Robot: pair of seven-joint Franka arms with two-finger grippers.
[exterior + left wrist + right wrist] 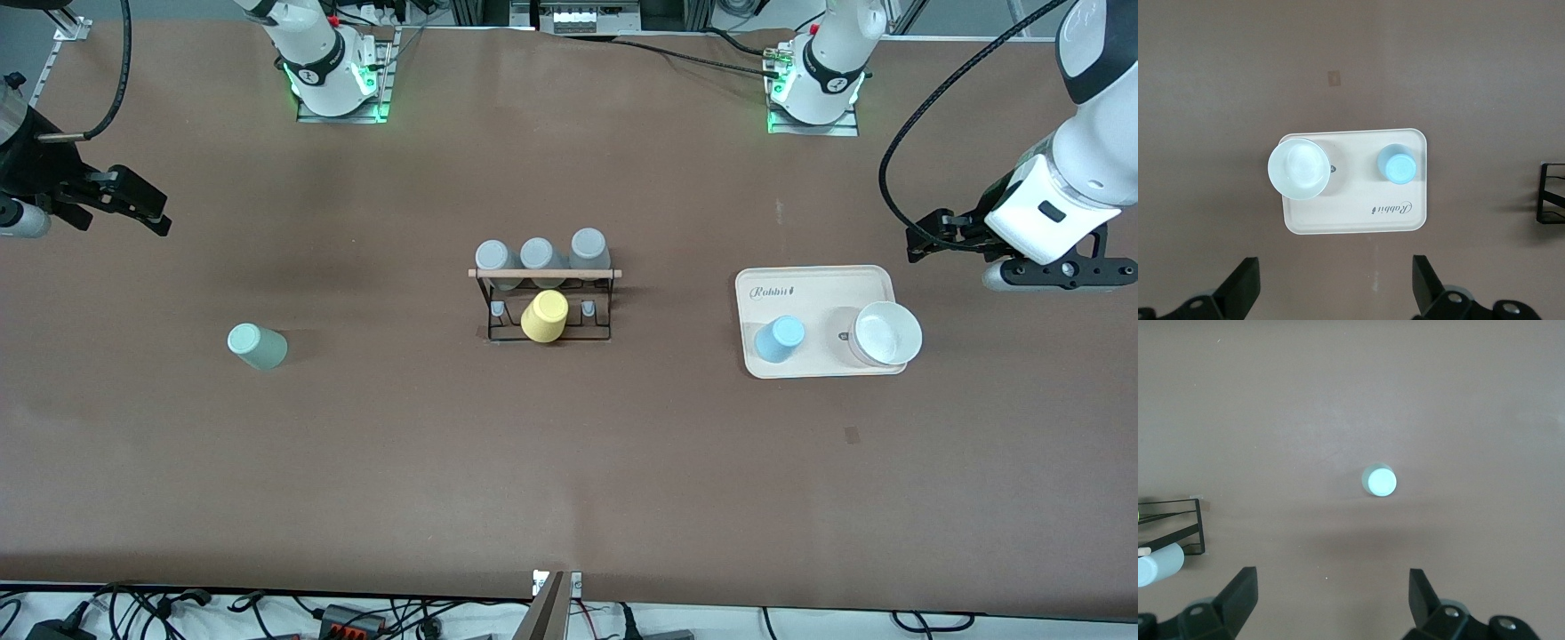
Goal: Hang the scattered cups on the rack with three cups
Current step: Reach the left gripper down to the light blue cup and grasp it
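While both arms are waiting high, the left gripper (1331, 293) and right gripper (1331, 607) are gaping wide, holding nothing. The mint cup (257, 346) and blue cup (780, 339) are looking light and slick (probably plastic), so pinching across the tapered walls seems best for reaching the rack (544, 302).

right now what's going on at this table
Nothing is being held yet. Both arms wait up high with open hands: the left hand above the tray holding the blue cup and a white bowl, the right hand above the green cup. The rack mid-table carries three grey cups and a yellow cup.
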